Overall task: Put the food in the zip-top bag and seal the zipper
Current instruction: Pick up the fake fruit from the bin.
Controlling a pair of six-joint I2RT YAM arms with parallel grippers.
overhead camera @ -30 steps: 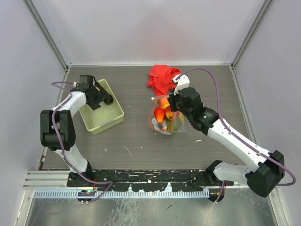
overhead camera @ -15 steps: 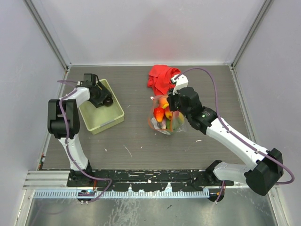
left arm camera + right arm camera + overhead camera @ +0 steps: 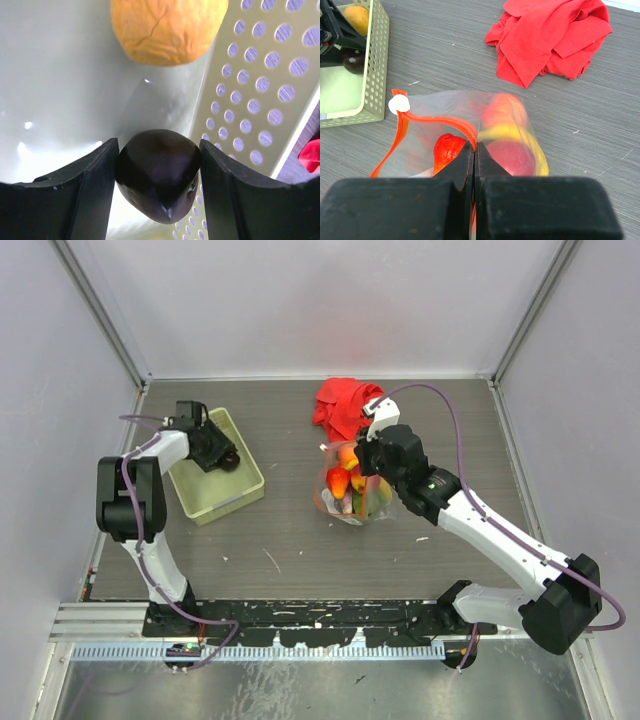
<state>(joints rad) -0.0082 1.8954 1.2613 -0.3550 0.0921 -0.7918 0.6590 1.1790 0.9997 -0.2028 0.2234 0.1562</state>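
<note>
Your left end effector (image 3: 159, 150) is down inside the pale green basket (image 3: 260, 90) at the far-left corner of the worktop. Its fingers press both sides of the dark purple piece (image 3: 159, 182), gripping it close to the perforated wall, apparently ready for lifting out. An orange piece (image 3: 167, 27) lies loose just beyond it.

Your right end effector (image 3: 475, 150) is clenched on the zipper (image 3: 440, 120) of the zip-top bag (image 3: 427, 137), near the worktop's middle. It is probably holding the mouth edge up so the bag can take the next piece. Red and yellow food (image 3: 512, 152) lies inside, and the red cloth (image 3: 555, 35) rests towards the far edge.
</note>
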